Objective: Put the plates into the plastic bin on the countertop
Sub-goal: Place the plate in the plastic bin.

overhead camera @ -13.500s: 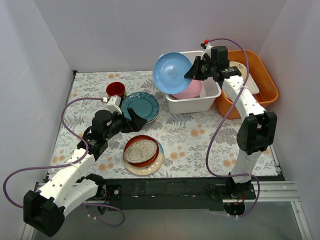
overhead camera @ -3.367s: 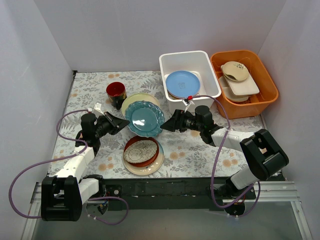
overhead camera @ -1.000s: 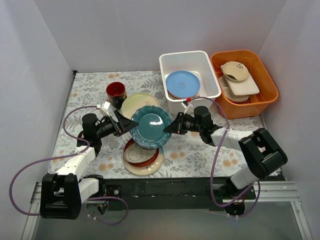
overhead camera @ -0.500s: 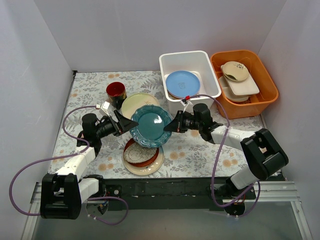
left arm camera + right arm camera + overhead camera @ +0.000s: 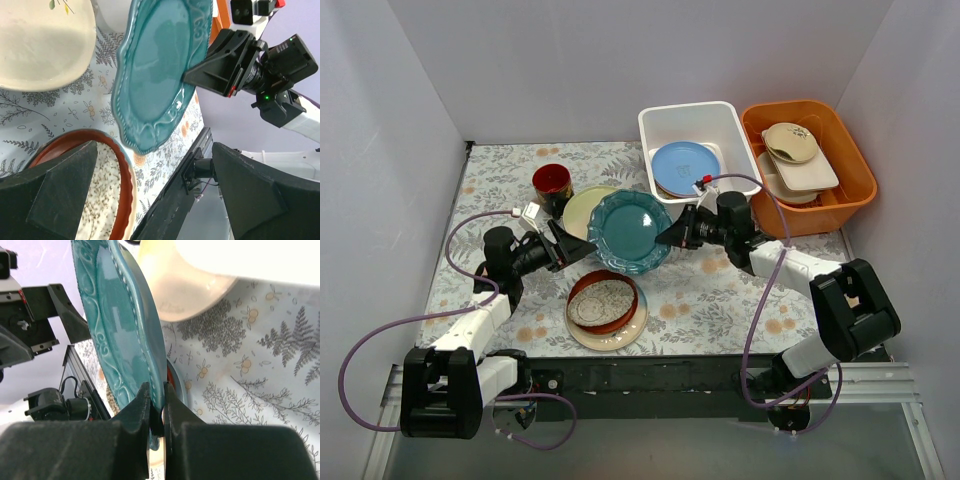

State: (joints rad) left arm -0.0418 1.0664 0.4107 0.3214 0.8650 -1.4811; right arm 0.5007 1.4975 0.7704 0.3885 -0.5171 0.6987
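Nearest the arm bases, a red-brown plate lies flat on the flower-patterned desk. A speckled dish sits in it, and a cream-and-blue plate lies under both.

Just beyond this stack, the two arms reach toward each other from either side. The left tool is spread wide and holds nothing. Its fingers point at the teal plate from the left but stand apart from it in the left wrist view. The right tool comes in from the right, its fingers pressed onto the plate's scalloped rim. The right wrist view shows that rim pinched between the two pads.

The teal plate is off the desk, its hollow face turned up. It hangs between the two tools, with its lower edge above the far side of the red-brown stack.

Behind it, a pale cream plate lies flat on the desk, partly hidden by the teal one. A dark-red cup stands upright just beyond the cream plate, to its left.

Farther back on the right stands the white bin. A blue plate rests inside it, toward the near wall. Beside the bin, on its right, is an orange tub holding beige and white dishes.
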